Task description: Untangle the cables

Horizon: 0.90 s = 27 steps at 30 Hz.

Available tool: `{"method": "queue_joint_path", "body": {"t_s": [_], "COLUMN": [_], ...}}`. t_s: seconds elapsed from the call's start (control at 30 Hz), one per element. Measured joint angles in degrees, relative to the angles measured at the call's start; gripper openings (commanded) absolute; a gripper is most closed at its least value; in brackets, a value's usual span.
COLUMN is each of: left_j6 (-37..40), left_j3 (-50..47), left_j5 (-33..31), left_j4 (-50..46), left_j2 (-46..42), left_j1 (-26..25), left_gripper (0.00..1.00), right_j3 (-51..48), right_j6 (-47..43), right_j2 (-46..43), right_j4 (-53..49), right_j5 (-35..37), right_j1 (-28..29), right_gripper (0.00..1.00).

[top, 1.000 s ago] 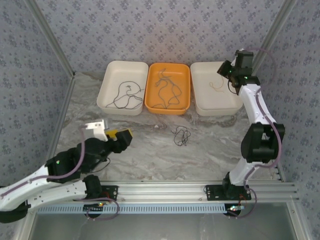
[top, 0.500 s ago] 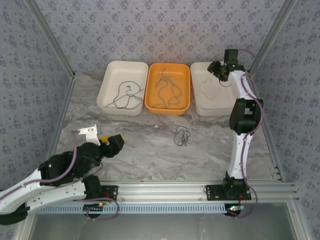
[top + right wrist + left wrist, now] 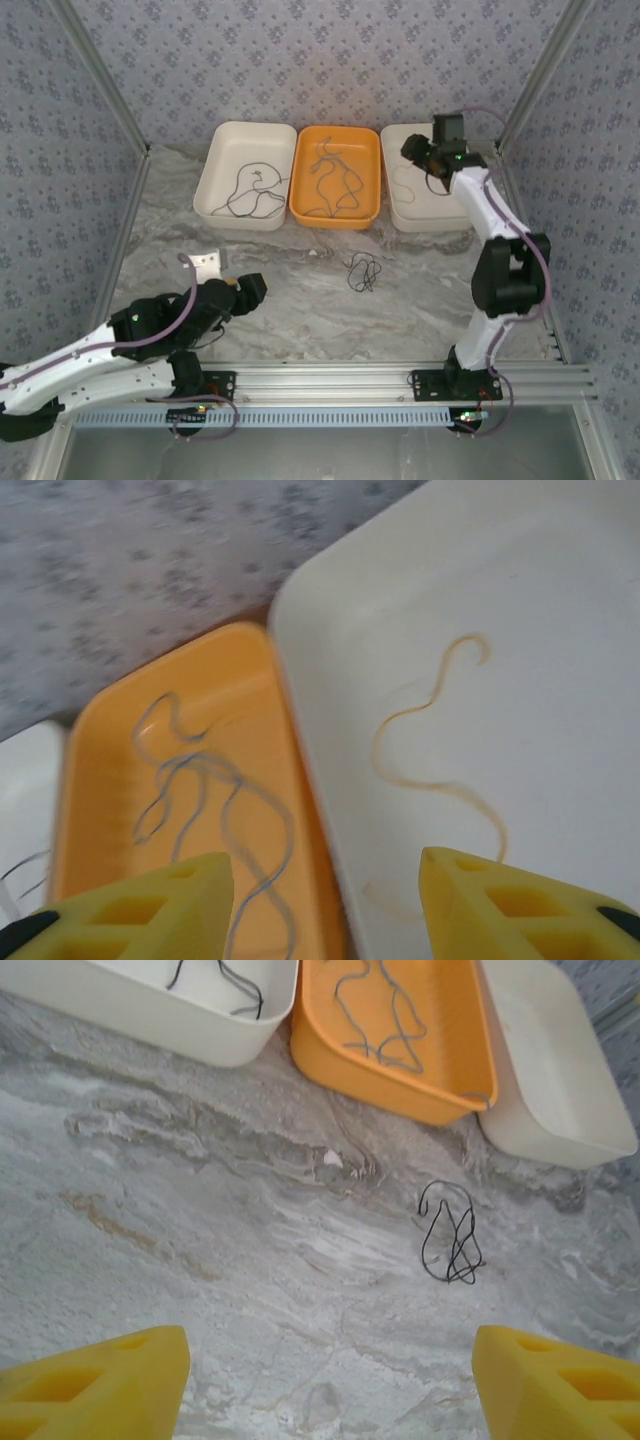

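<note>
Your right gripper [image 3: 325, 880] hung over the white tray [image 3: 436, 226] at 1 o'clock, jaws spread and empty, with the tan cable [image 3: 430, 750] lying loose inside. The dark tangle [image 3: 450, 1235] sat mid-worktop [image 3: 330, 320]. Your left gripper [image 3: 325, 1375], jaws spread at 7 o'clock, would have done best to pinch one outer loop and lift slowly.

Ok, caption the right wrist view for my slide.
Open right end effector over the white tray holding one tan cable, orange tray of blue-grey cables beside it.
</note>
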Motion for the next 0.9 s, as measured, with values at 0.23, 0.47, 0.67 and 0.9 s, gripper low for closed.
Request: {"method": "queue_joint_path", "body": {"t_s": [0.23, 0.47, 0.67, 0.9], "left_j6": [-2.23, -5.97, -6.99, -6.95], "left_j3": [-0.70, -4.96, -8.83, -12.39], "left_j5": [4.87, 7.30, 10.62, 17.73], "left_j4": [1.27, 2.12, 5.25, 13.49], "left_j2": [6.03, 0.50, 1.03, 6.86], "left_j1": [2.25, 3.45, 6.47, 12.00], "left_gripper": [0.74, 0.74, 0.74, 0.73], "right_j3": [-19.67, -26.71, -27.10, -33.90], "right_j6": [1.49, 4.13, 5.77, 7.85], "right_j2": [-22.62, -25.97, -26.53, -29.31], "right_j4": [6.45, 4.33, 1.11, -2.84], "right_j5": [8.98, 15.39, 16.06, 15.56], "right_j1": [24.48, 40.39, 43.47, 40.96], "right_gripper": [0.52, 0.47, 0.46, 0.56]}}
